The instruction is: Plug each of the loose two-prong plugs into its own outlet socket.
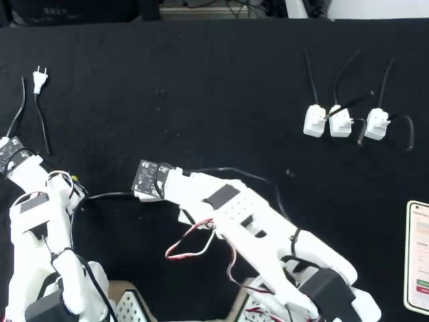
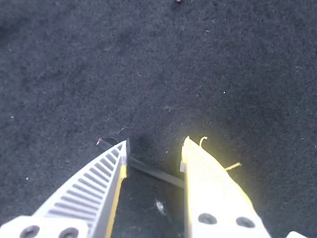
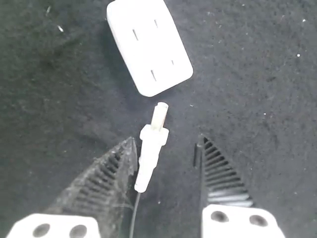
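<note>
My right gripper (image 3: 166, 144) is open just above the black cloth. A white two-prong plug (image 3: 151, 151) lies between its fingers, closer to one finger, with its prongs pointing at a white outlet socket (image 3: 148, 47) just ahead. In the high view this arm's wrist (image 1: 149, 180) covers that plug and most of the socket. My left gripper (image 2: 155, 144) is open too, and a thin black cable (image 2: 153, 171) lies on the cloth across the gap between its fingers. It sits at the table's left edge (image 1: 10, 155). Another loose white plug (image 1: 40, 79) lies at the far left.
Three white socket blocks (image 1: 340, 122) with black cables running from them stand in a row at the far right. A phone (image 1: 419, 255) lies at the right edge. Black cables (image 1: 107, 196) trail over the cloth between the arms.
</note>
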{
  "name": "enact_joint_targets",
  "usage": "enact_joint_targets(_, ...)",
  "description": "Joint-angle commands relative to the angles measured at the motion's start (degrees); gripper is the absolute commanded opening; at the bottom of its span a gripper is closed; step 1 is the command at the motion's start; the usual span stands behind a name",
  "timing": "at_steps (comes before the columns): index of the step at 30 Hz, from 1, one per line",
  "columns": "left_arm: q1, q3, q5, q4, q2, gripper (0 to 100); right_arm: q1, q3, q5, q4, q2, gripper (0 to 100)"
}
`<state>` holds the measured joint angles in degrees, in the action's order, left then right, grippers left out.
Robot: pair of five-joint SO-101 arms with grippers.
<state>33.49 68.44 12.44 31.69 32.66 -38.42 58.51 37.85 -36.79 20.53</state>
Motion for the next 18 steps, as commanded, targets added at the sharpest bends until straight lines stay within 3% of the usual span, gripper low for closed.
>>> enact_joint_targets(1, 0.0, -3.3, 0.4, -1.0, 0.4, 18, -0.8, -0.4, -0.4, 1.4, -0.1, 18.3)
enact_joint_targets(12, 0.0, -3.3, 0.4, -1.0, 0.4, 18, 1.8, -7.4, -3.8, 1.4, -11.2, 17.9)
enact_joint_targets(18, 0.0, -3.3, 0.4, -1.0, 0.4, 18, 2.8, -8.0, -3.8, 1.4, -11.2, 0.8)
